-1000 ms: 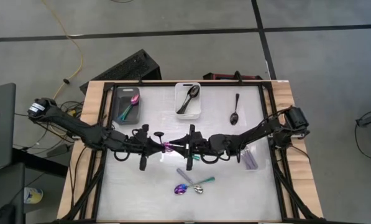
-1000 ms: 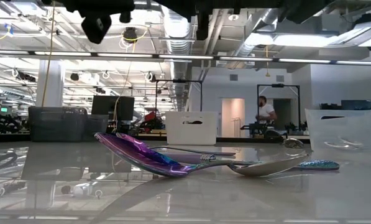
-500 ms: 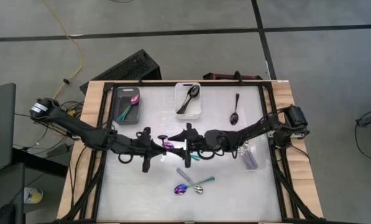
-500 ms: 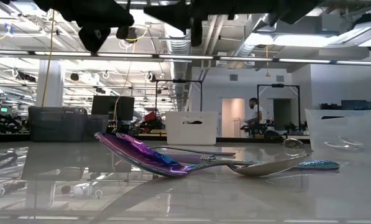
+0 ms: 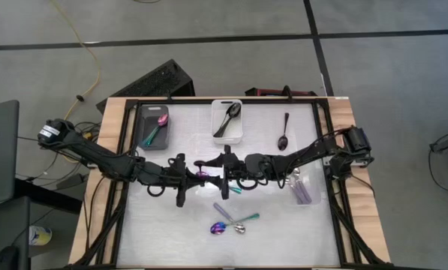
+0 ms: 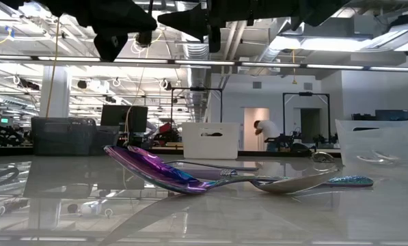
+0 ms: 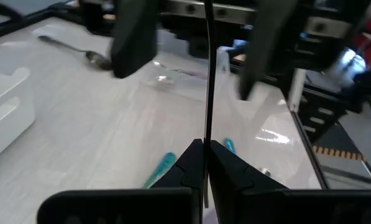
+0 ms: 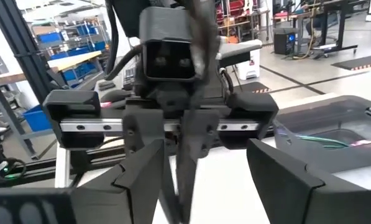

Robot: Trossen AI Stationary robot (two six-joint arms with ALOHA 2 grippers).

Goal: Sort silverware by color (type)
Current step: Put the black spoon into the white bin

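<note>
Black spoon [image 5: 202,174] pinched in the closed left tool [image 5: 199,169] mid-table; right tool [image 5: 222,168] open beside it.

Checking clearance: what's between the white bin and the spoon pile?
High view: the left end effector, shut on a black spoon, and the right end effector, open, facing it.

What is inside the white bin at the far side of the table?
Two black spoons lie in the white bin, leaning on its wall. Nothing covers them; no other spoon shows there.
</note>
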